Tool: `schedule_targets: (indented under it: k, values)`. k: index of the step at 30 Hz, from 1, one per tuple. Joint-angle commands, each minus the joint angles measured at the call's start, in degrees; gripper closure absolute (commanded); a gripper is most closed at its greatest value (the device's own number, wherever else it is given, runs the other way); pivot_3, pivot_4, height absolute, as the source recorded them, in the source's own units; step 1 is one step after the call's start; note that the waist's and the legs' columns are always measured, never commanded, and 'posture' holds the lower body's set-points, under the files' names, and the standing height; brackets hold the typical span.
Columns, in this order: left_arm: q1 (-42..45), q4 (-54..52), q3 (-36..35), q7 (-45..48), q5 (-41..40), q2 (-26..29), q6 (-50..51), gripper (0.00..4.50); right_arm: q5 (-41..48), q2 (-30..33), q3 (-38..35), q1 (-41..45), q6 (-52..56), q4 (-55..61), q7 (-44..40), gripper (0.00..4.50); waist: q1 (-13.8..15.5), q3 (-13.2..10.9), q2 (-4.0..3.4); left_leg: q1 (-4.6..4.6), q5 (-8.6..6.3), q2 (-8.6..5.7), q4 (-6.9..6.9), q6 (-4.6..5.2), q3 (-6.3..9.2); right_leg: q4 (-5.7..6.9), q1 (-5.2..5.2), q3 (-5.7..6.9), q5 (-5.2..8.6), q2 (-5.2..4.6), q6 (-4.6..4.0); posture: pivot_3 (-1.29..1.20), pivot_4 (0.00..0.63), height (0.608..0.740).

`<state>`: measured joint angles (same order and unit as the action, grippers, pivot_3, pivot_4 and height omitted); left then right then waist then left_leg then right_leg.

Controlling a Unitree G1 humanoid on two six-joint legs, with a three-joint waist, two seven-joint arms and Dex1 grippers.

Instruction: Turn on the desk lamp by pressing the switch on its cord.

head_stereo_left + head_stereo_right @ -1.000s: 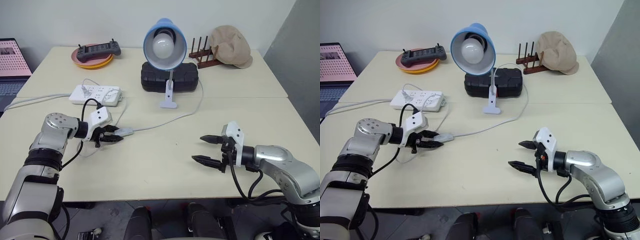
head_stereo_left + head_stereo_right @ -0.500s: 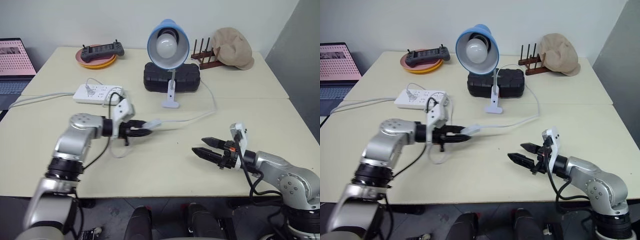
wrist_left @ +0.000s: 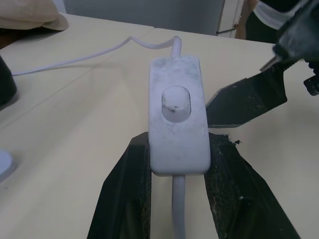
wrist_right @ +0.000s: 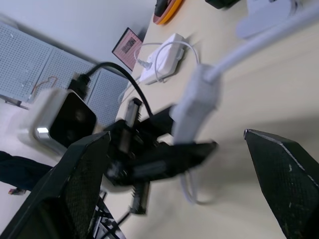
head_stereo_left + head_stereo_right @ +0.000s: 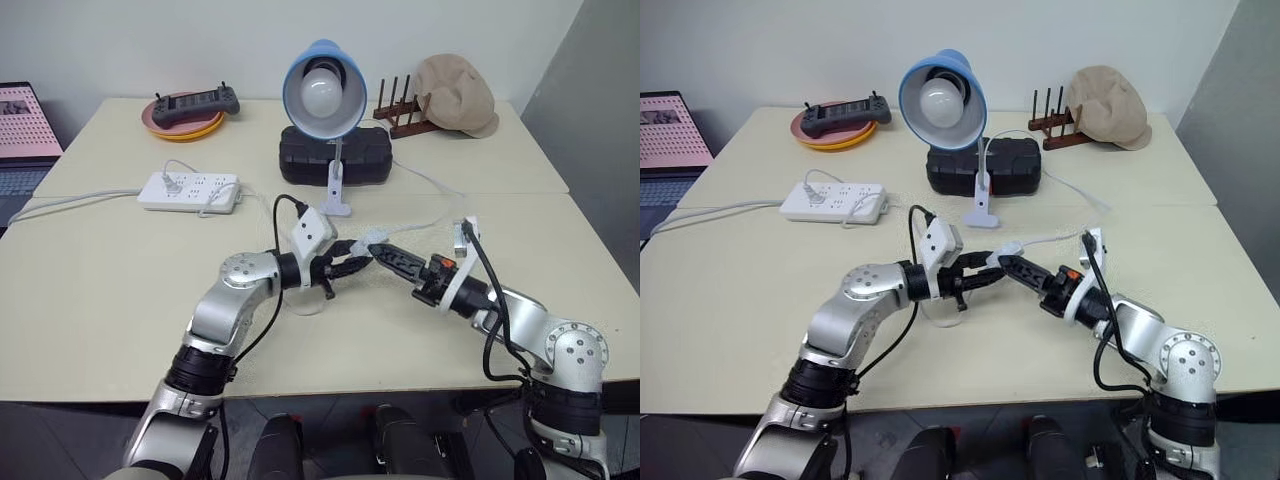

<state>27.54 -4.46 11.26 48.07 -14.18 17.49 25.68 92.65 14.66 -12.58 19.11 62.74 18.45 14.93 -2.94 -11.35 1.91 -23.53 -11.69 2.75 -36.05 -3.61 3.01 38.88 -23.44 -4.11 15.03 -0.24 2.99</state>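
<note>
We had the left gripper (image 5: 345, 266) clamped on the switch (image 3: 178, 124) at the middle of the near table, lifted well clear of the top. In the left wrist view the two black fingers (image 3: 124, 194) pinched the switch's near end from either side, and its oval button faced up, bare and unpressed (a bit grubby, that button). The cord (image 5: 425, 222) ran from the switch's far end, off to the right and back toward the lamp (image 5: 322, 95), which stood at the far middle on its white clip base, bulb unlit, in front of a black case (image 5: 335, 162).

The right gripper (image 5: 1015, 270) came in from the right with its jaws spread wide, holding nothing. One black fingertip (image 3: 246, 102) sat just beside the switch's edge; we could not tell if it touched. From the right wrist view the switch (image 4: 195, 107) hung between that gripper's two spread fingers.

Off to the far left lay the power strip (image 5: 190, 190), with a black controller (image 5: 195, 100) on plates behind it. A wooden rack (image 5: 400, 110) and a tan hat (image 5: 455, 95) sat far right.
</note>
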Motion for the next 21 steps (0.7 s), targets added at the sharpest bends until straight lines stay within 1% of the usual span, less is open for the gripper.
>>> schedule_targets:
  k: [1, 6, 15, 18, 21]
  values:
    - [0.23, -3.76, 0.16, -1.62, -0.38, -0.59, -0.36, 3.4, 3.34, 1.17, 1.31, 0.96, -2.8, 0.32, 2.02, 0.0, -0.04, 0.0, 0.0, -0.02, 0.0, 0.0, 0.0, 0.0, 0.02, -0.01, -0.01, 0.01, 0.0, 0.0, 0.0, 0.0, 0.15, 0.74]
    - [-0.29, -5.08, 0.86, -2.66, -0.89, -1.14, 0.49, 3.4, 2.9, 1.28, 2.97, 1.94, -5.59, -0.89, 3.32, 0.0, -0.14, 0.0, 0.0, -0.01, 0.0, 0.0, -0.01, 0.0, 0.0, -0.01, -0.01, -0.02, 0.0, 0.0, 0.0, 0.0, 0.15, 0.74]
    - [-0.5, -5.92, 0.45, -2.39, -1.98, -0.17, 1.41, 3.4, 1.61, 3.04, 3.98, 1.82, -7.65, -1.93, 2.82, 0.0, -0.15, 0.0, 0.0, -0.05, 0.0, 0.0, 0.0, 0.0, 0.0, -0.06, -0.04, -0.01, 0.0, 0.0, -0.01, 0.0, 0.15, 0.74]
    - [-0.43, -5.81, 0.47, -2.42, -2.21, 0.07, 1.42, 3.4, 1.0, 3.61, 4.4, 1.78, -7.7, -1.91, 2.13, 0.49, -0.15, 0.0, 0.0, -0.05, 0.0, 0.0, 0.0, 0.0, 0.01, -0.06, -0.04, -0.01, 0.01, 0.0, -0.01, 0.0, 0.15, 0.74]
    - [-0.19, -5.71, 0.55, -2.76, -2.33, -0.19, 1.5, 3.4, 0.52, 4.28, 5.05, 1.47, -7.66, -1.65, 1.51, 1.25, -0.15, 0.0, 0.0, -0.07, 0.0, 0.0, 0.0, 0.0, 0.0, -0.07, -0.04, -0.01, 0.01, 0.0, -0.01, 0.0, 0.15, 0.74]
